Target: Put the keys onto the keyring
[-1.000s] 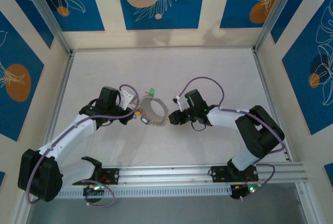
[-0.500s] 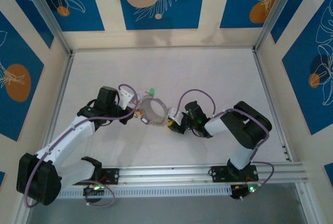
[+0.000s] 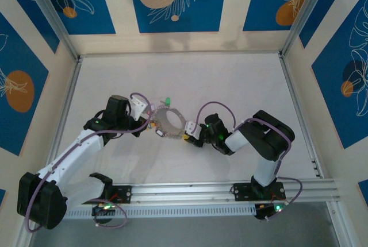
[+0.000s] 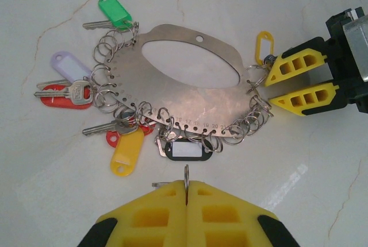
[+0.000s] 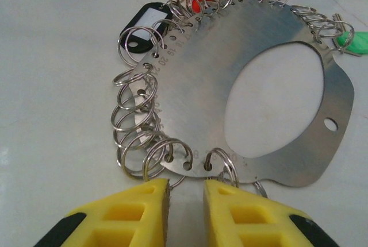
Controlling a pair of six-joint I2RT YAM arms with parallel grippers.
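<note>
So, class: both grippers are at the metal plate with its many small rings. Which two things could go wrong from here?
1. The left gripper pinches a thin metal piece only at its very fingertips, so the piece might slip or twist out.
2. The right gripper, jaws slightly apart, sits against crowded split rings on the keyring plate. It could catch the wrong ring or shove the loose plate.

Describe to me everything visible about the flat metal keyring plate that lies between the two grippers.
The keyring plate is a flat sheet of brushed grey metal with a large oval opening and one small round hole. Small numbered holes along its curved edge carry split rings, some with tagged keys. It lies flat on the white table. The right gripper, slightly open, stands at its ringed edge.
</note>
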